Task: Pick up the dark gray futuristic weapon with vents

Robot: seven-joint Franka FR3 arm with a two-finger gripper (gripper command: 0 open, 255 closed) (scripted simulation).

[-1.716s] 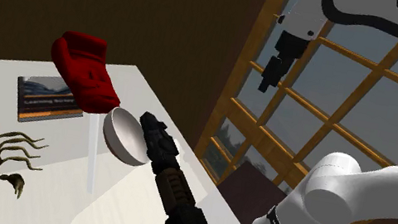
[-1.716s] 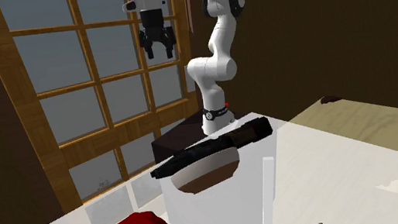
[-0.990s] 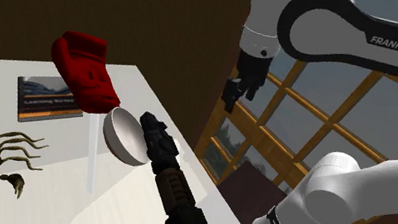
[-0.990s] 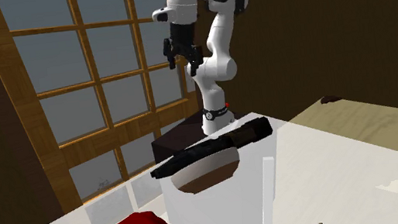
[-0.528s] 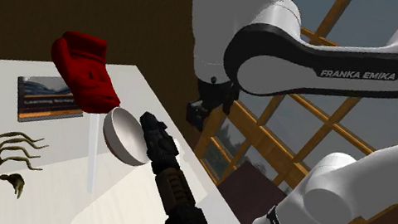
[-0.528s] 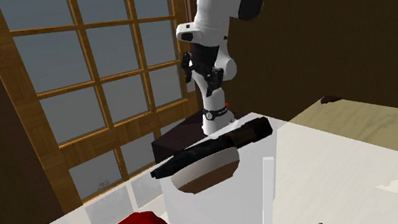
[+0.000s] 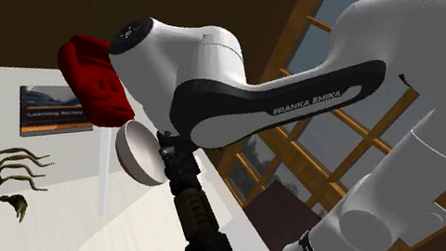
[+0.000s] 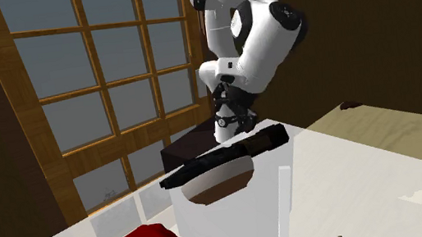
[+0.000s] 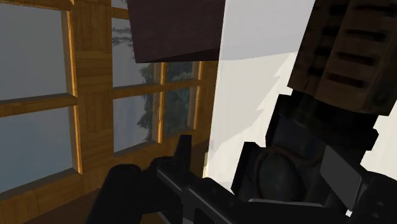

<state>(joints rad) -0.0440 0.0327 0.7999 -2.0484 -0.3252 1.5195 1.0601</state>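
Weapon (image 7: 195, 211), dark and vented, lies near an arm (image 7: 242, 114) lettered "FRANKA EMIKA"; jaws' state unclear.

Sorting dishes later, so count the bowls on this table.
1. The white bowl sits right beside the dark weapon, near the window-side edge of the table. The arm covers part of the table, so another could be hidden.
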